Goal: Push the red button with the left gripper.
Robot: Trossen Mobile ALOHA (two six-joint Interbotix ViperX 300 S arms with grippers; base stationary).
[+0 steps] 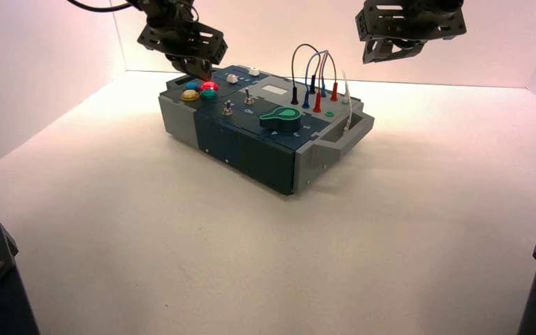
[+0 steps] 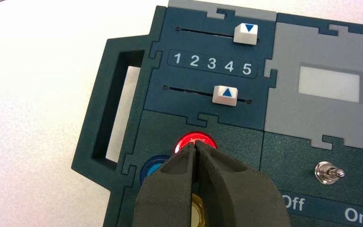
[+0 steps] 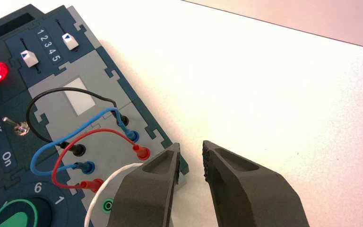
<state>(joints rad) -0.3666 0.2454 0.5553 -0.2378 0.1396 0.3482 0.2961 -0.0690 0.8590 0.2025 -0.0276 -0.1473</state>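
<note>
- Round blue button [image 1: 191, 86]: just beside the left hand's tips; keep clear.
- Black metal left hand [image 2: 194, 144]: clenched, tips at the red button; contact cannot be confirmed. Press straight down, centred, then lift.
- Glossy, domed, glowing red button [image 1: 209, 86]: under the left hand's tips.
- Black right hand [image 3: 191, 147]: parked beyond the box's far edge, fingers slightly apart.
</note>
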